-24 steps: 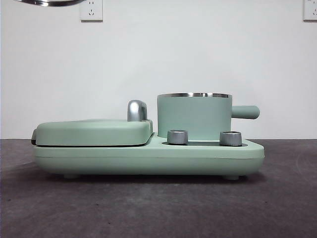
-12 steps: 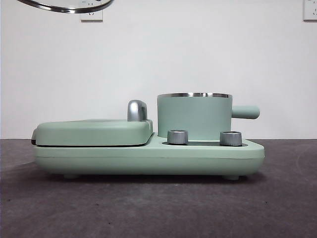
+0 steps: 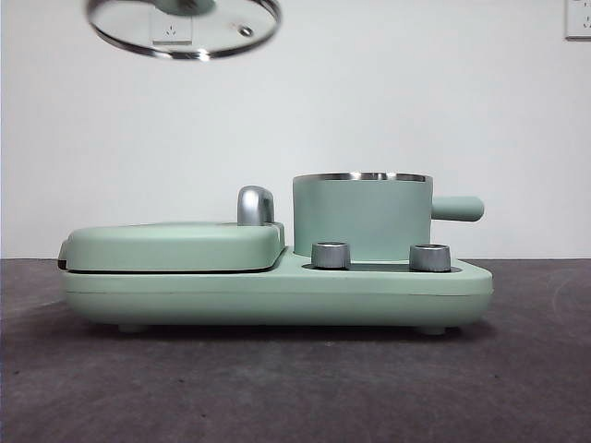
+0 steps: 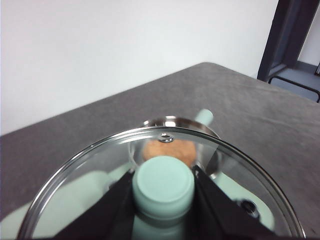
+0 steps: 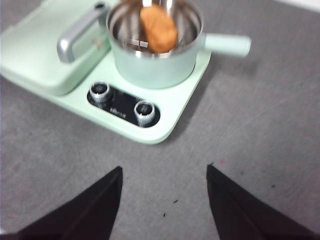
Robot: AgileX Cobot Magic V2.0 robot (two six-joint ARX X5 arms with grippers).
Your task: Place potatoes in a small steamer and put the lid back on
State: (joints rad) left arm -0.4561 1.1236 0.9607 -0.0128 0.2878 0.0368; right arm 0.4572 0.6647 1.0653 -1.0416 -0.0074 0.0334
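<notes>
Glass round lid [image 4: 165, 200] with steel rim hung clamped by its knob in the left gripper [image 4: 164, 187]; the mint-green steamer pot [image 4: 181, 134] with the orange-brown potato [image 4: 169, 149] lay below and ahead; the right gripper [image 5: 164, 175] waited apart.

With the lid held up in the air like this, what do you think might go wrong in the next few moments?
The left gripper holds the lid only by its knob, so the lid could tilt or slip on the way down. It hangs off to one side of the steamer, so it might catch the steel rim. The potato may sit high enough to keep the lid from seating flat.
</notes>
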